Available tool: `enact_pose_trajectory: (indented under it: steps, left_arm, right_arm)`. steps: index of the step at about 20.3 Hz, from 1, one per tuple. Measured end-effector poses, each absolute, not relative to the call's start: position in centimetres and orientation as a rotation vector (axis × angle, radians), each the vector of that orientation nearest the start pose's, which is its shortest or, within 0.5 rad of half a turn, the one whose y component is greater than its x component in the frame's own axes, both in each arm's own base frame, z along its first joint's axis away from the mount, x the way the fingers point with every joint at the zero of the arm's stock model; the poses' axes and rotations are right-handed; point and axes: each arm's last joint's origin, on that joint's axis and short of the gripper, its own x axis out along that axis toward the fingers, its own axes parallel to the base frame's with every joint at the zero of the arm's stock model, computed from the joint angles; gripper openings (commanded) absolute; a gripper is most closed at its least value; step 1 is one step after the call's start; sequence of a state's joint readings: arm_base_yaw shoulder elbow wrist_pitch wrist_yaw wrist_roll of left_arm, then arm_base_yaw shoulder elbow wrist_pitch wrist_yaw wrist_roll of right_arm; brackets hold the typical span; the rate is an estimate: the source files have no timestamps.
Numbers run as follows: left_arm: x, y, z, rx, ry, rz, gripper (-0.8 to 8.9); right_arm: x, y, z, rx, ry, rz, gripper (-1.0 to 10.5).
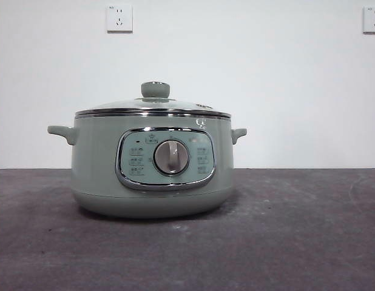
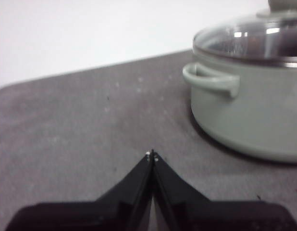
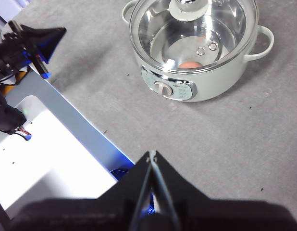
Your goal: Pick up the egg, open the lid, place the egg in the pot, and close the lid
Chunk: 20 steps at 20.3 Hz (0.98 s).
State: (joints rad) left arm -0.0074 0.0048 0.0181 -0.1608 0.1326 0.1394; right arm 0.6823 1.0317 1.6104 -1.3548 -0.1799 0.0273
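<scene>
Sitting closed on the grey table (image 1: pixel 309 242): one pot (image 1: pixel 102 176), pale sage green, squat and round, with two stubby side handles, a chrome-framed control panel and a silver dial (image 1: pixel 172 157) on its near face.

Lid (image 1: pixel 114 105): shallow dome, see-through in both wrist views, chrome rim, round green knob (image 1: pixel 155 90) capped in silver. Seated squarely on the pot.

Egg (image 3: pixel 190 64): small, smooth, reddish-brown. Seen through the lid from the right wrist view, lying on the shiny metal floor inside the pot, toward the dial side.

Left gripper (image 2: pixel 152 155): black jaws pressed tip to tip, holding nothing, low over the table to the left of the pot, well apart from it.

Right gripper (image 3: pixel 152 155): black jaws likewise together and empty, raised high on the near side of the pot.

Table: dull, slightly mottled grey mat. Wall (image 1: pixel 266 73) behind: plain white, two sockets.

Status, as judged: egg inside, lid on, so every step of the task appears done. No further handling seems called for beyond keeping both arms clear of the pot.
</scene>
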Motion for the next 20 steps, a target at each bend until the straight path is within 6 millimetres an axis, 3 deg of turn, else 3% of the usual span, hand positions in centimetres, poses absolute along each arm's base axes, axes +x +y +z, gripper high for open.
enact_pose_trajectory:
  steps: [18, 20]
  left_arm:
    - [9.53, -0.45, 15.25, 0.126, 0.152, -0.151, -0.03]
    - [9.53, -0.45, 15.25, 0.126, 0.152, -0.151, -0.03]
  right_arm:
    - [9.43, 8.29, 44.69, -0.174, 0.785, 0.804, 0.0]
    - [9.37, 7.59, 44.89, -0.178, 0.754, 0.777, 0.0]
